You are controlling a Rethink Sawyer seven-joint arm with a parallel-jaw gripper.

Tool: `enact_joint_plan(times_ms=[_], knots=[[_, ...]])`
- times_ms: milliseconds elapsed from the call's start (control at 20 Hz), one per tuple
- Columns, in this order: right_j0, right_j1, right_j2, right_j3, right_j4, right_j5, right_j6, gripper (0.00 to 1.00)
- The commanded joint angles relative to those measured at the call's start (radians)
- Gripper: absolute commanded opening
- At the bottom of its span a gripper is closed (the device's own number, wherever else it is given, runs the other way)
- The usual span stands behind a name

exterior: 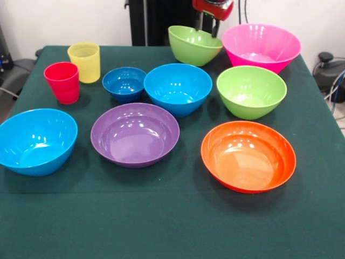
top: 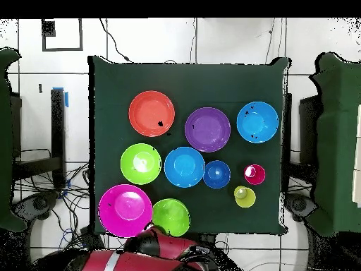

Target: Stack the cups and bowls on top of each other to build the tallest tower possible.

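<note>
I see a dark green cloth (exterior: 172, 226) under everything. On it: a red cup (exterior: 62, 82), a translucent yellow cup (exterior: 84, 62), a dark blue bowl (exterior: 124, 83), two light blue bowls (exterior: 178, 88) (exterior: 35, 141), a purple bowl (exterior: 135, 134), an orange bowl (exterior: 248, 156), two lime green bowls (exterior: 251, 90) (exterior: 193, 45) and a pink bowl (exterior: 261, 46). My arm (top: 141, 257) shows red and black.

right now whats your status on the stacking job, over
Tool up at the far edge behind the tilted lime green bowl, open or shut unclear. All cups and bowls single on the table, nothing stacked. Nothing blocking the bowls.
</note>
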Motion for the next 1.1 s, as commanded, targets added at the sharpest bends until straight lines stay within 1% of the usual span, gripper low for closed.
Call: enact_joint_plan(times_ms=[50,300,350,600,1100], knots=[[-0.033,0.037,0.114,-0.135,0.025,-0.059,0.164,1.00],[-0.021,-0.015,0.109,-0.122,0.044,0.006,0.154,1.00],[-0.024,-0.033,0.113,-0.116,0.048,0.032,0.151,1.00],[-0.030,-0.074,0.113,-0.112,0.052,0.093,0.135,1.00],[-0.047,-0.102,0.120,-0.110,0.044,0.123,0.124,1.00]])
